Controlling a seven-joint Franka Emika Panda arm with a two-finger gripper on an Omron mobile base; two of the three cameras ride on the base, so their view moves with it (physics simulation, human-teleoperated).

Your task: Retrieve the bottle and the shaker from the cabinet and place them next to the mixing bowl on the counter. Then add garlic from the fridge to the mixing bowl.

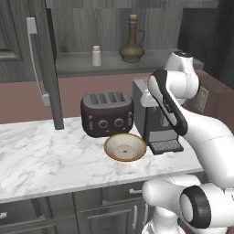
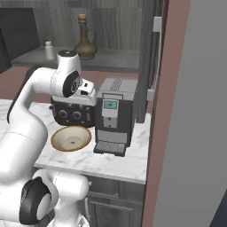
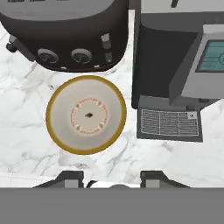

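On the shelf of the open cabinet stand a brown long-necked bottle point(image 1: 132, 45) point(image 2: 85, 44) and, to its left, a small white shaker point(image 1: 96, 56) point(image 2: 49, 50). The tan mixing bowl point(image 1: 125, 147) point(image 2: 71, 138) point(image 3: 86, 114) sits empty on the marble counter, in front of the toaster. My gripper point(image 3: 112, 179) hangs above the counter's front edge and looks straight down, with the bowl just ahead of its fingertips. Its jaws are open with nothing between them. The garlic is out of view.
A black toaster point(image 1: 107, 113) point(image 2: 66, 113) point(image 3: 65, 35) stands behind the bowl. A coffee machine point(image 1: 157, 132) point(image 2: 113, 115) point(image 3: 175, 65) stands right of the bowl. The open cabinet door point(image 1: 43, 64) hangs over the counter's left part. A tall panel point(image 2: 190, 111) bounds the counter on the right.
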